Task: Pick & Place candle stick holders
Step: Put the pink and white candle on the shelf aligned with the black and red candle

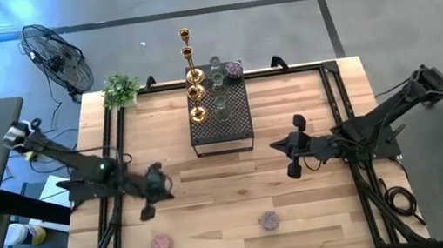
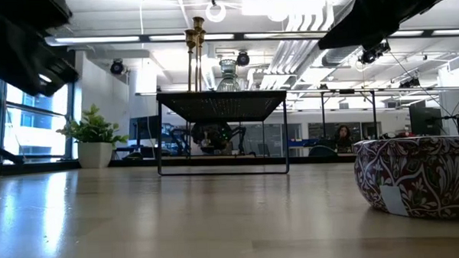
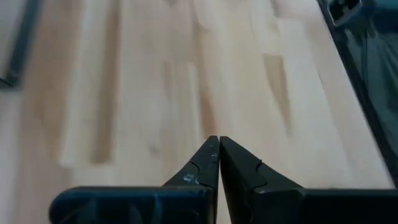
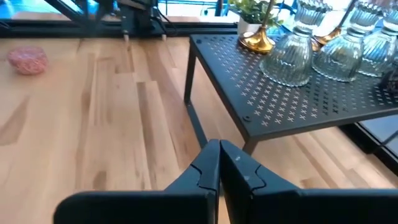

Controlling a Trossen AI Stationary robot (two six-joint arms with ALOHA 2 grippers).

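both your hands are pinched shut and empty, left hand (image 1: 148, 212) and right hand (image 1: 293, 169) over bare worktop (image 1: 323, 214), probably between picks, with most holders (image 1: 219, 98) grouped on the box (image 1: 234, 122) and two bowls (image 1: 268, 220) loose near the front.

A black perforated box (image 1: 219, 117) is set at twelve o'clock on the wooden surface (image 1: 243, 209). A potted plant (image 1: 120, 90) is seen at ten o'clock, and a floor fan (image 1: 58, 59) beyond it.

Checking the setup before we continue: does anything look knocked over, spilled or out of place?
Nothing is tipped or spilled. Two small bowls, pink and purple, sit alone on the table's near side, apart from the group on the black stand.
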